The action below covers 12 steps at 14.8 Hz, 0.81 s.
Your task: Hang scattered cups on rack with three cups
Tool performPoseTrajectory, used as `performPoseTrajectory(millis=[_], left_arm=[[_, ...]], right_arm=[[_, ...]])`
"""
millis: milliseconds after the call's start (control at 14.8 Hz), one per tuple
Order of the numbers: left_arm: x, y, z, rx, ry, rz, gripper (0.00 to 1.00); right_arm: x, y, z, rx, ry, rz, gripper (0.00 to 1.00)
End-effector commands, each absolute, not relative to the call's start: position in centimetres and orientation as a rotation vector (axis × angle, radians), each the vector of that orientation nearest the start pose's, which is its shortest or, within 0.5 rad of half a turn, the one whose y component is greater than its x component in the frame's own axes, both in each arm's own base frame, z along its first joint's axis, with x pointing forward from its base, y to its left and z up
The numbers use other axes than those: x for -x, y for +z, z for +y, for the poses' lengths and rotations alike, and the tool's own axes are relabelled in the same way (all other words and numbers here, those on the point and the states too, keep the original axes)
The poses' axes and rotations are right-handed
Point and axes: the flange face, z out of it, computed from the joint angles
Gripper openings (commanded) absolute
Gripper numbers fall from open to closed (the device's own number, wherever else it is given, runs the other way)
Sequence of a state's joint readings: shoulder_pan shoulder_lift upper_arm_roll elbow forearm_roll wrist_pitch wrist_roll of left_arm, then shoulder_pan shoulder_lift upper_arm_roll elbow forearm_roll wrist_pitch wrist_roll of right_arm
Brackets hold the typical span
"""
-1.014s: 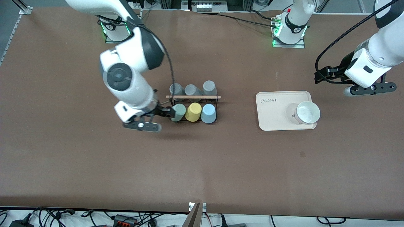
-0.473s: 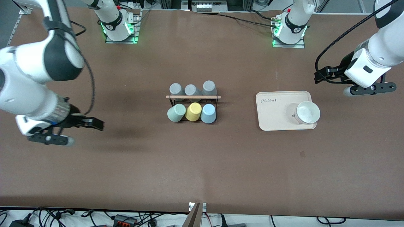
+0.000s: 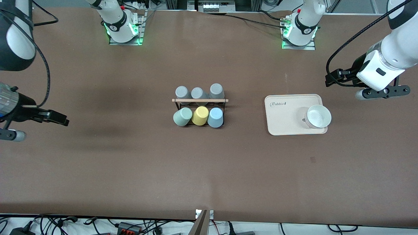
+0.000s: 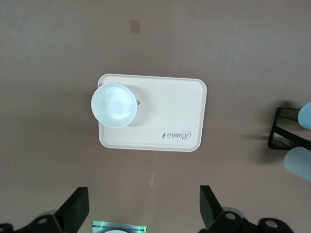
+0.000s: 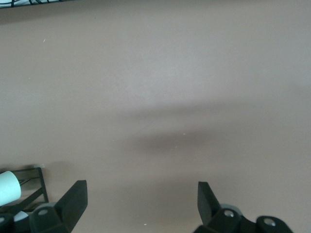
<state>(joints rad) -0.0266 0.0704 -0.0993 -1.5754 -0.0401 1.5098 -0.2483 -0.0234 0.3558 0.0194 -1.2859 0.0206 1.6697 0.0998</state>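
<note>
The black wire rack (image 3: 200,100) with its wooden rod stands mid-table. On its row nearer the camera sit the sage green cup (image 3: 182,116), a yellow cup (image 3: 200,115) and the light blue cup (image 3: 215,117). My right gripper (image 3: 63,120) is open and empty over bare table at the right arm's end, well clear of the rack. Its wrist view shows the open gripper (image 5: 142,199), the rack's corner (image 5: 34,189) and the green cup (image 5: 8,187). My left gripper (image 3: 328,80) waits open and empty over the table at the left arm's end; its wrist view shows that gripper (image 4: 143,206) and the blue cup (image 4: 306,116).
Three grey cups (image 3: 197,93) fill the rack's row farther from the camera. A cream tray (image 3: 284,124) lies toward the left arm's end, with a white bowl (image 3: 318,116) on it. The left wrist view also shows this tray (image 4: 180,97) and bowl (image 4: 113,105).
My right gripper has pulled away from the sage green cup toward its own end of the table. The cup stays on the rack. The left arm has not moved.
</note>
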Motion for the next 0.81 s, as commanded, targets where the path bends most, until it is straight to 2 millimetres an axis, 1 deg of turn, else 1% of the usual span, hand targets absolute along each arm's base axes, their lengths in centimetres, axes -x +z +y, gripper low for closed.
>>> performPoseTrajectory(millis=[0,68,135,203,270,473,608,743], left_arm=[[-56.4,58.4,-7.2,3.159,0.19,-0.175,1.0],[-56.3,58.5,-7.3,3.158,0.185,-0.172,1.0],[-56.4,58.4,-7.3,3.156,0.187,-0.172,1.0],[-56.3,58.5,-7.3,3.156,0.187,-0.175,1.0],[-56.3,58.6,-7.2,3.156,0.184,-0.175,1.0],[-56.0,59.2,-7.2,3.157,0.172,-0.179,1.0],[-56.2,59.4,-7.2,3.161,0.141,-0.187,1.0],[-56.1,59.4,-7.1,3.16,0.146,-0.197,1.0]], right_arm=[[-65.5,58.5,-1.3,3.145,-0.09,0.092,1.0],[-65.1,59.3,-2.4,3.152,-0.11,0.079,1.0],[-64.9,59.9,-3.1,3.153,-0.125,0.041,1.0],[-64.6,60.3,-4.1,3.15,-0.134,0.039,1.0],[-64.6,60.2,-4.4,3.145,-0.129,0.036,1.0],[-63.8,60.4,-4.1,3.138,-0.126,0.026,1.0],[-63.3,59.6,-4.1,3.14,-0.112,0.027,1.0],[-61.9,59.3,-4.1,3.14,-0.145,0.022,1.0]])
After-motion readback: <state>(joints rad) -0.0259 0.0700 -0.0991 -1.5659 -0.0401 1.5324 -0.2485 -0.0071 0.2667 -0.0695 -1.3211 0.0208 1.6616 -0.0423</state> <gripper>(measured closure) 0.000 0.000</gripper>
